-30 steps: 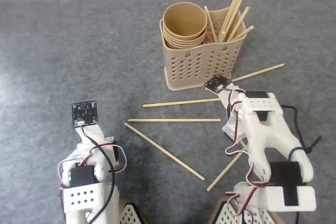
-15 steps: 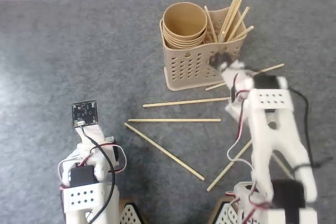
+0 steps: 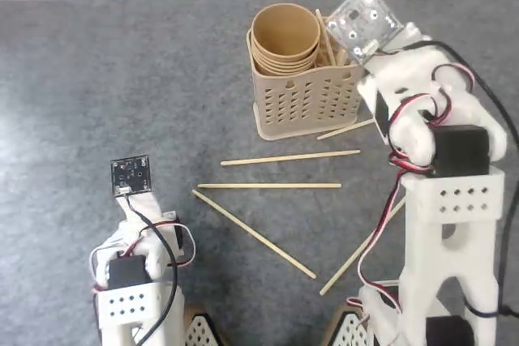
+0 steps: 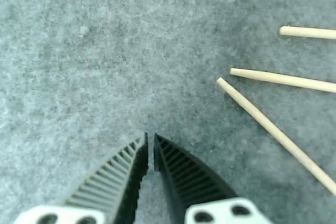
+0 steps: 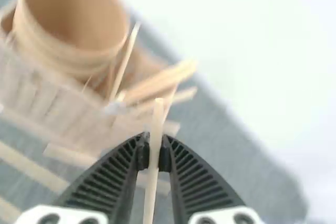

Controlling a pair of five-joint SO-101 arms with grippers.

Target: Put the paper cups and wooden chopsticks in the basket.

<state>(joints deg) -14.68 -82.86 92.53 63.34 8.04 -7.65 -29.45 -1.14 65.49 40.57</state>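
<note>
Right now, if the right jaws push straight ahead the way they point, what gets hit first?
Likely the bundle of chopsticks standing in the basket. The right gripper, jaws shut on a chopstick, aims at it, so the held stick's tip would touch first. Depth is unclear.

Beige perforated basket (image 3: 304, 103); tan paper cups (image 3: 284, 32); pale chopsticks (image 3: 268, 185); grey mat (image 3: 97, 79).

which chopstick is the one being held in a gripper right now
The chopstick clamped in the right gripper, pointing toward the basket. The rest either lie flat on the grey mat or already stand in the basket.
</note>
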